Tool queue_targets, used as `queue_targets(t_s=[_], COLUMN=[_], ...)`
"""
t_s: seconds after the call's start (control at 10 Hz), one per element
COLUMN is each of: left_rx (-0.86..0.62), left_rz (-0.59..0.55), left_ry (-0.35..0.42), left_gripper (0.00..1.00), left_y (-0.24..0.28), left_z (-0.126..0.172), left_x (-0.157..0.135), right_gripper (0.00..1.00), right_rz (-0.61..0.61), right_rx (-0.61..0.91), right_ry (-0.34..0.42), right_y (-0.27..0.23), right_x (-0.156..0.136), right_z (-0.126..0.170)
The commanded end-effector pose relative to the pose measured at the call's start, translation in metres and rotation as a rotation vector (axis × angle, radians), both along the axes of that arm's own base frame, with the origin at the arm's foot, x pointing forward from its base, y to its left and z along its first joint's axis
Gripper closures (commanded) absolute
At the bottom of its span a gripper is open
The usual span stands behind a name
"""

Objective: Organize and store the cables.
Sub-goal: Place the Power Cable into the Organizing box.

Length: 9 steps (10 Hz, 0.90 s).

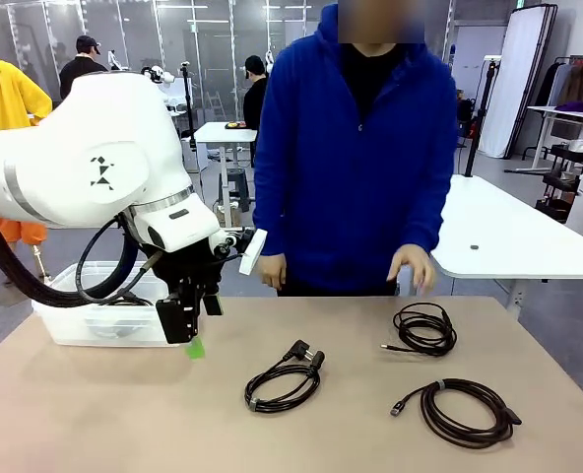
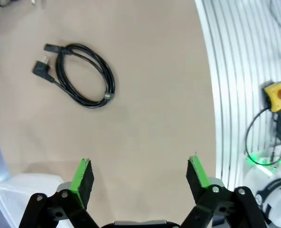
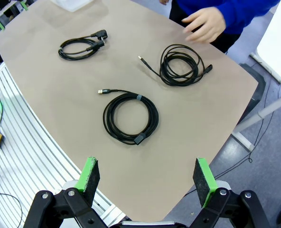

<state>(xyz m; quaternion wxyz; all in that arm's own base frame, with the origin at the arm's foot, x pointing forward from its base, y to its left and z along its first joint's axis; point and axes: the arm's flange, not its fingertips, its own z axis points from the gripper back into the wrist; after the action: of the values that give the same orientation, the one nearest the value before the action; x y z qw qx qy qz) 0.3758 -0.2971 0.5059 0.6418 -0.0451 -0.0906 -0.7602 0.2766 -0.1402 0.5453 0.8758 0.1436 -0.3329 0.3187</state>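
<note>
An open workshop of white desks and glass partitions, with other people farther back, frames a bare tan table (image 1: pixel 95 414) carrying three coiled cables well apart from one another: a plug cable (image 1: pixel 284 380) near the middle, a thin coil (image 1: pixel 424 328) toward the far right and a thick coil (image 1: pixel 464 412) on the near right. A clear bin (image 1: pixel 65 325) sits at the table's left edge; we cannot tell what it holds. The left gripper (image 2: pixel 139 164) hangs well above the table just beside the bin, jaws spread wide and empty, the plug cable near it on the table. The right gripper (image 3: pixel 145 164) is likewise spread and empty, high above the near right edge, looking down on all three coils. A person in a blue hoodie stands across the table, one open hand (image 1: pixel 413 264) hovering near the thin coil without touching it. We judge that none of these three coils is stored yet and that the step in hand is fetching the plug cable. That next move, we think, calls for bringing the jaws over the bundled strands, clear of the chunky plug, and closing on several loops at once so the coil lifts whole.
</note>
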Motion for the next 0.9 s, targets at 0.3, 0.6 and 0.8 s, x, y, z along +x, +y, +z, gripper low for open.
queue_targets(t_s=[0.3,0.6,0.8], left_rx=[0.005,0.007,0.092], left_rz=[-0.007,-0.027,0.009], left_ry=[0.002,0.022,-0.038], left_gripper=[0.01,0.01,0.01], left_y=[-0.009,-0.029,-0.062], left_z=[-0.002,-0.020,-0.039], left_x=[-0.006,0.009,0.023], right_gripper=[0.00,0.00,0.00], right_rz=[0.016,0.016,0.016], right_rx=[0.001,0.001,0.001], right_ry=[-0.004,-0.004,-0.004], right_y=[0.000,0.000,0.000], right_x=[-0.001,-0.001,-0.001], right_z=[-0.002,-0.002,-0.002])
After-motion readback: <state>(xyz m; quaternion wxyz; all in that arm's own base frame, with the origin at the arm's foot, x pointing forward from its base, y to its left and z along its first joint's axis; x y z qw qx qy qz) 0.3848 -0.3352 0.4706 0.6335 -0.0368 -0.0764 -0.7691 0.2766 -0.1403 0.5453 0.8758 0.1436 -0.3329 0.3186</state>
